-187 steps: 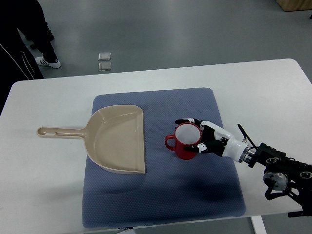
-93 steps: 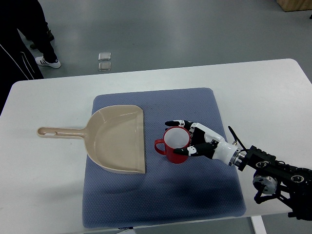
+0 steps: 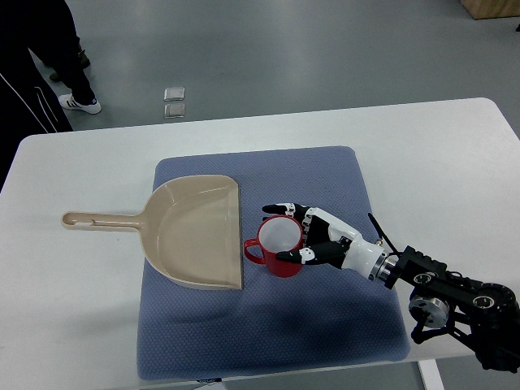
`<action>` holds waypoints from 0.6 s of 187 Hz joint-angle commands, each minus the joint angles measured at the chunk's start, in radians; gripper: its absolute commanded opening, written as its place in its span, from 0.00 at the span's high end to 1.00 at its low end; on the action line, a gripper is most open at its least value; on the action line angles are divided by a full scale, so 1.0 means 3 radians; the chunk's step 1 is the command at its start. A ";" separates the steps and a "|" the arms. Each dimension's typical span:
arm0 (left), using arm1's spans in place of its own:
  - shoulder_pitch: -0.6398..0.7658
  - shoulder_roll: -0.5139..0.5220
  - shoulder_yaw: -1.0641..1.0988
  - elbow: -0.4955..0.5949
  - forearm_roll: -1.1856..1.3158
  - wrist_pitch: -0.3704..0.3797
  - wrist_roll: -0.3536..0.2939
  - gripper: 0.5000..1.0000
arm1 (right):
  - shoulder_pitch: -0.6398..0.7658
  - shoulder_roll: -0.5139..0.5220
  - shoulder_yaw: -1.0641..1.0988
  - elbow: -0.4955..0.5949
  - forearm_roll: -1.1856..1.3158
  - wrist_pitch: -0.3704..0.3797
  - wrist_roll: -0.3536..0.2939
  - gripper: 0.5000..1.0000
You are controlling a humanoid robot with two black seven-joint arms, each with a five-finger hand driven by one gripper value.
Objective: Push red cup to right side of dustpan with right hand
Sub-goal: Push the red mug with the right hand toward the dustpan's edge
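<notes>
Red cup point(image 3: 280, 246) now nearer dustpan point(image 3: 199, 231), handle leftward.

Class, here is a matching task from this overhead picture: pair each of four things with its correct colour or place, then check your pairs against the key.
Things:
1. red cup
2. dustpan
3. right hand
4. mat

Descriptions:
A. beige, handle pointing to the picture's left
B. blue-grey, spread flat on the white table
C. cupped around the right side of a mug
D. upright, just right of the beige pan's open edge

Pairs: 1-D, 2-A, 3-C, 4-B
</notes>
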 commanded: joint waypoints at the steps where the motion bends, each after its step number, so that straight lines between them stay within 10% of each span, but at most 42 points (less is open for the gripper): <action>1: -0.0004 0.0000 0.0000 0.0003 0.0000 0.0000 -0.0001 0.00 | -0.0015 0.0015 -0.0005 0.0015 -0.0017 -0.0026 0.0000 0.13; 112: 0.0001 0.0000 0.0000 0.0003 0.0000 0.0000 -0.0001 0.00 | -0.0035 0.0092 -0.0077 0.0082 -0.0063 -0.0102 0.0000 0.13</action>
